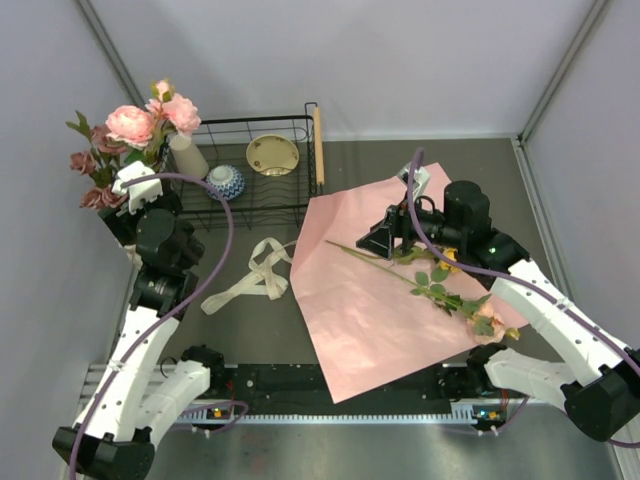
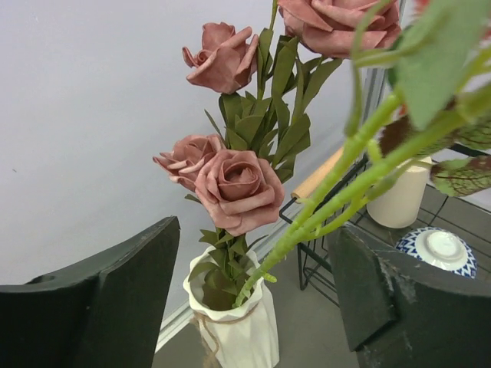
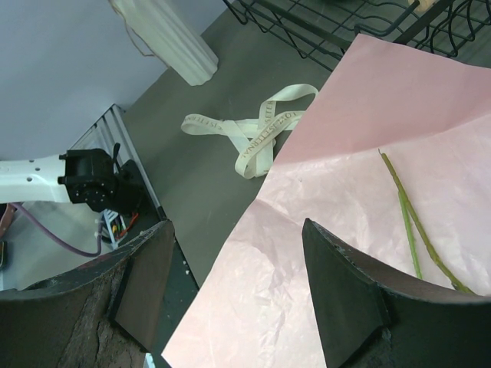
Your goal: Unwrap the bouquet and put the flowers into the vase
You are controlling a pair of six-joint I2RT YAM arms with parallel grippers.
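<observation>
your left gripper [image 2: 257, 238] hangs released, stems [image 2: 337, 192] of the vase [image 2: 242, 341] between its jaws; right gripper [image 3: 236, 230] released, empty, over pink paper [image 3: 345, 192].

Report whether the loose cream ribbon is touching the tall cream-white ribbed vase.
Apart. The right wrist view shows bare grey table between the cream ribbon and the base of the ribbed vase.

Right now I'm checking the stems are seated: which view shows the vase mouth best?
Left wrist: the vase rim is close, with stems entering it. Right wrist shows only its ribbed body at the frame edge; top external hides it beneath the roses.
</observation>
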